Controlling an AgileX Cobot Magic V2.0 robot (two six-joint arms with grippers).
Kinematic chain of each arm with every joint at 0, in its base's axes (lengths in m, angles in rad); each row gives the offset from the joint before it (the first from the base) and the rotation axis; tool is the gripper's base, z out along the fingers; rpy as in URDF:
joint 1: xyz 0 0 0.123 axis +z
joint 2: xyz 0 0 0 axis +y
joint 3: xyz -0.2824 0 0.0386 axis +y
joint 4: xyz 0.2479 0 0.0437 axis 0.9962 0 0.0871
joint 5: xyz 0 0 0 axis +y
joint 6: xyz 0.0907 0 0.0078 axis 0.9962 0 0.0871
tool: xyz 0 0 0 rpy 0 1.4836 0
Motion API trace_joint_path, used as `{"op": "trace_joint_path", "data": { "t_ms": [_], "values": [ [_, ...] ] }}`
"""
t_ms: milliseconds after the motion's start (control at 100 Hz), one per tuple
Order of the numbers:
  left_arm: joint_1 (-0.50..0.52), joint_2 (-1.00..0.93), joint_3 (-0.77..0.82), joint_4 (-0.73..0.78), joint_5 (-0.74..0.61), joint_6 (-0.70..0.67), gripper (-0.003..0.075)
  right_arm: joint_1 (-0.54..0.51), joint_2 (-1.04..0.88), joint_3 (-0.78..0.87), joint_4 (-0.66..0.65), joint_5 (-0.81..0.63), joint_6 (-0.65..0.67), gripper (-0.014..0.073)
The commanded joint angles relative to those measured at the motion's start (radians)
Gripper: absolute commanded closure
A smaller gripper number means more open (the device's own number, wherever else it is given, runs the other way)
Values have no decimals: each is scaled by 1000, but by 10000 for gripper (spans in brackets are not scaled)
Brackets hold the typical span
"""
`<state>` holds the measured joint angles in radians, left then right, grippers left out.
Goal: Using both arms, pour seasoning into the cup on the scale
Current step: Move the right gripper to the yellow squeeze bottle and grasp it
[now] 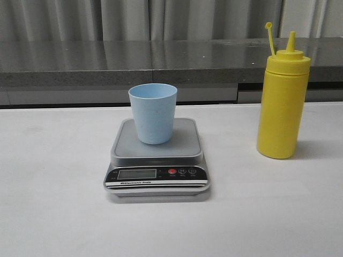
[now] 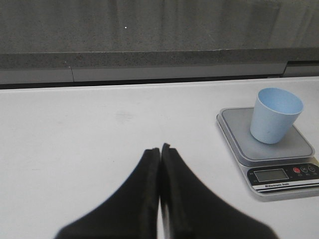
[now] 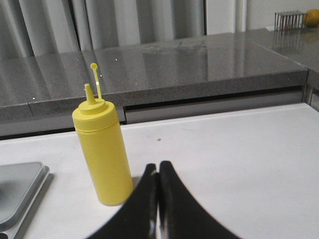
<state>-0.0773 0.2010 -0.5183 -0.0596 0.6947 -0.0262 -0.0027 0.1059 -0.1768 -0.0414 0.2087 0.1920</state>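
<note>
The pale blue cup [image 1: 153, 112] stands upright on the silver-grey scale [image 1: 156, 159] at the table's middle. The yellow seasoning bottle [image 1: 282, 99] stands upright to the right of the scale, its tethered cap off the nozzle. Neither gripper shows in the front view. My left gripper [image 2: 160, 148] is shut and empty, over the bare table left of the scale [image 2: 269, 149] and cup [image 2: 274, 115]. My right gripper [image 3: 157, 165] is shut and empty, close beside the bottle [image 3: 103, 152], not touching it. A corner of the scale [image 3: 20, 191] shows in the right wrist view.
A grey stone counter ledge [image 1: 161, 64] runs along the back of the white table [image 1: 53, 203], with curtains behind. A wire rack and an orange fruit [image 3: 311, 17] sit far off on the counter in the right wrist view.
</note>
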Motion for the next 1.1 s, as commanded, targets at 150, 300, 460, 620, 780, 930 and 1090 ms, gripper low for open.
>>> {"op": "trace_joint_path", "data": {
  "t_ms": [150, 300, 460, 620, 780, 930, 1090],
  "values": [
    [2, 10, -23, -9, -79, -8, 741, -9, 296, -162, -2, -64, -1, 659],
    [2, 10, -23, -9, -79, -8, 741, 5, 457, -216, -2, -87, -1, 547],
    [2, 10, -23, -9, -79, -8, 741, 74, 601, -240, -4, -200, -1, 157],
    [2, 10, -23, -11, -79, -8, 741, 155, 731, -242, -5, -391, -1, -21],
    [2, 10, -23, -11, -79, -8, 741, 206, 863, -245, -15, -542, -1, -19],
    [2, 10, -23, -11, -79, -8, 741, 224, 988, -274, -56, -617, -1, -19],
    [2, 10, -23, -11, -79, -8, 741, 224, 1111, -327, -61, -627, -1, -19]
  ]
}}
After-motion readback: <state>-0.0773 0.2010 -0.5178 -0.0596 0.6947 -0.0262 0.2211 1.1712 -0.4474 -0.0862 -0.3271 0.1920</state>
